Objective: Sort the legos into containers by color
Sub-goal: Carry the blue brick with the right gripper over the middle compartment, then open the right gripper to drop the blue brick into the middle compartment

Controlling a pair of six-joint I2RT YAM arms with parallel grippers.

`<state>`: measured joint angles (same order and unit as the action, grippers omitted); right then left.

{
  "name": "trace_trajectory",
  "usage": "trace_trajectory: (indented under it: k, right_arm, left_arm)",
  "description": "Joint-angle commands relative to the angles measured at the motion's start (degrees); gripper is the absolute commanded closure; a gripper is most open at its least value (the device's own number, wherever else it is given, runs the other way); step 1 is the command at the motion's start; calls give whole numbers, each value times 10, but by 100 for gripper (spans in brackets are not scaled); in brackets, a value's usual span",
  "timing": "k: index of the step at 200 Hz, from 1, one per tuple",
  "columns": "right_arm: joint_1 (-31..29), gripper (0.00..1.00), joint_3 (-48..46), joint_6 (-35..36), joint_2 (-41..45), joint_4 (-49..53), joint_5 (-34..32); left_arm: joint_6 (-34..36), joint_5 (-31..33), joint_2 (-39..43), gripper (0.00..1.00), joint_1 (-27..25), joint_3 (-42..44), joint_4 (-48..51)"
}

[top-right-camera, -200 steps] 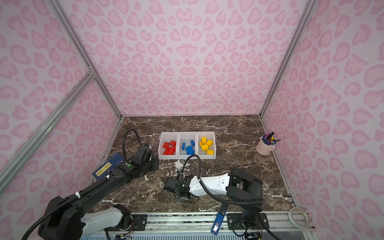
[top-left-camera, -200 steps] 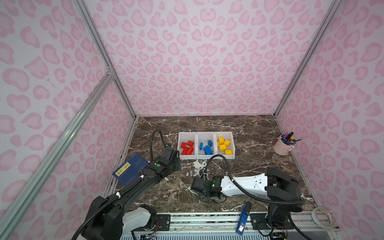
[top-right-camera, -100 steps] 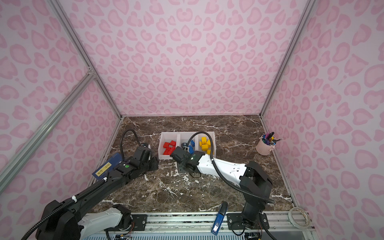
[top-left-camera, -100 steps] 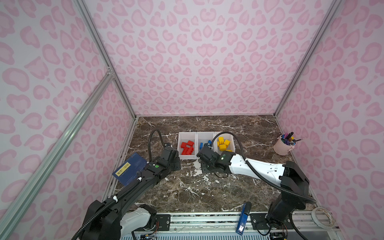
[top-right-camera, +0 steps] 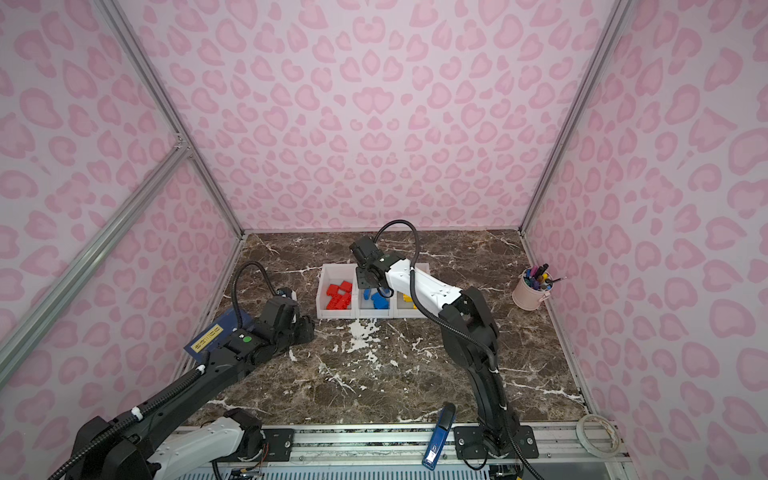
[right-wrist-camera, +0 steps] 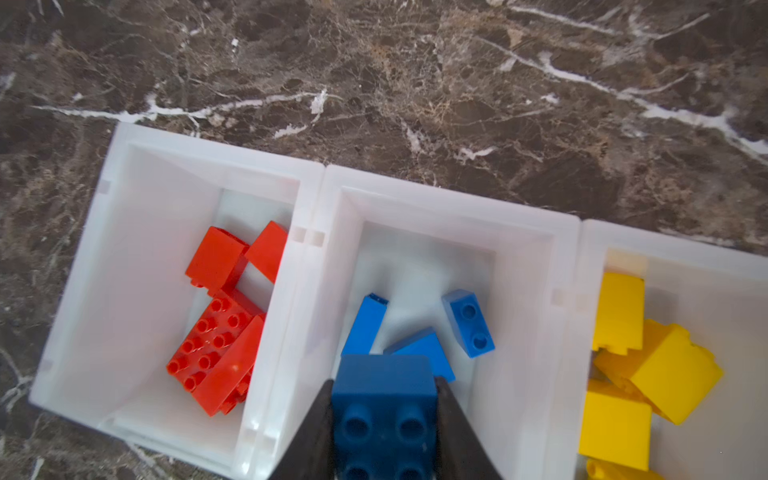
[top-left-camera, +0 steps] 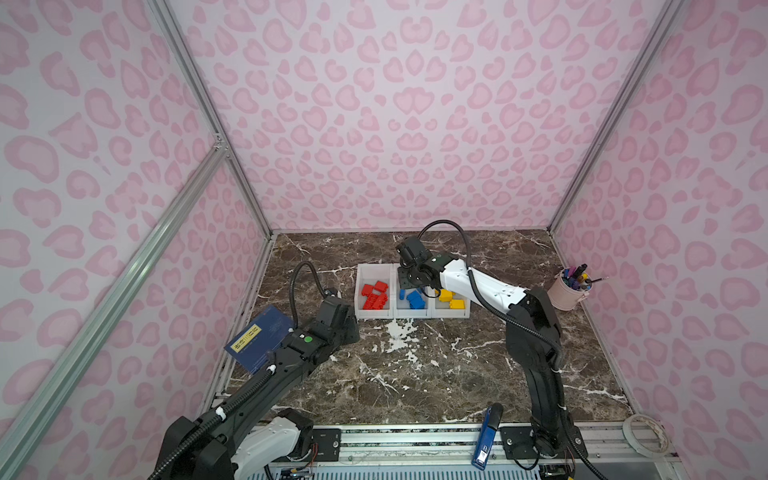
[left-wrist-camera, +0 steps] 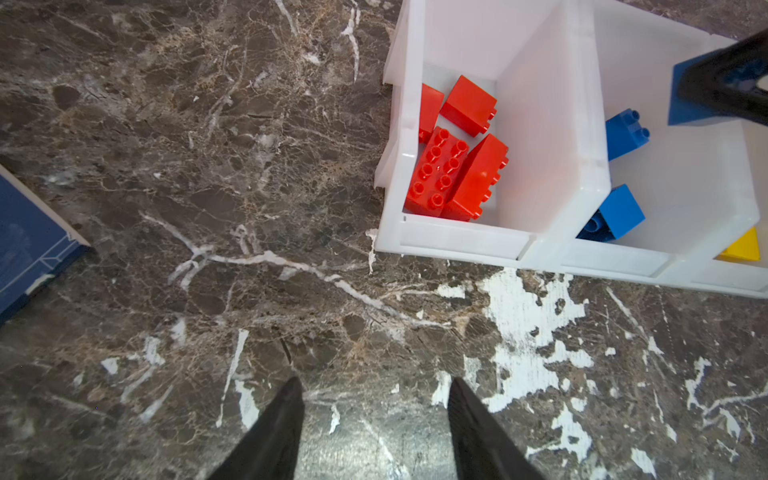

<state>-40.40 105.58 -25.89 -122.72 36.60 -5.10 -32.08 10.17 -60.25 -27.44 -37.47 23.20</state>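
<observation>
Hovering over the middle bin (right-wrist-camera: 449, 199) right now: the right gripper (right-wrist-camera: 384, 384) is pinching a blue brick (right-wrist-camera: 384, 415) by two opposite sides, so letting go should drop it straight in with the other blue bricks (right-wrist-camera: 469, 324). It looks held above the rim rather than down inside. That makes sense to me, since the bin walls are close on both sides and the fingers stick out wider than the brick.

The red bin (right-wrist-camera: 208, 158) and yellow bin (right-wrist-camera: 665, 239) are joined on either side, so drifting sideways before release would mis-sort it. The blue ones are bunched toward the front lip, leaving the back of the floor bare.

The left gripper (left-wrist-camera: 375, 382) is spread with nothing between the fingers. It sits over bare table (left-wrist-camera: 208, 166) just off the red bin's front corner, out of the way.

I can't spot any loose bricks on the table, so my guess is this is the last one. There's lots of open marble in front of the bins for backing out. The book (left-wrist-camera: 25, 237) sits beside the left arm, and the pen cup (top-left-camera: 567, 291) is well apart.
</observation>
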Motion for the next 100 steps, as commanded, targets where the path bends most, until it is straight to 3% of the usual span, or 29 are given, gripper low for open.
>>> trace_trajectory:
  k: [1, 57, 100]
  right_arm:
    - [5, 66, 26, 16, -29, 16, 13]
    - [10, 52, 69, 23, -51, 35, 3]
    - [13, 51, 52, 22, -32, 30, 4]
  left_arm:
    - [-11, 0, 8, 42, 0, 5, 10]
    - [-13, 3, 17, 42, 0, 12, 13]
    - [-13, 4, 18, 42, 0, 13, 13]
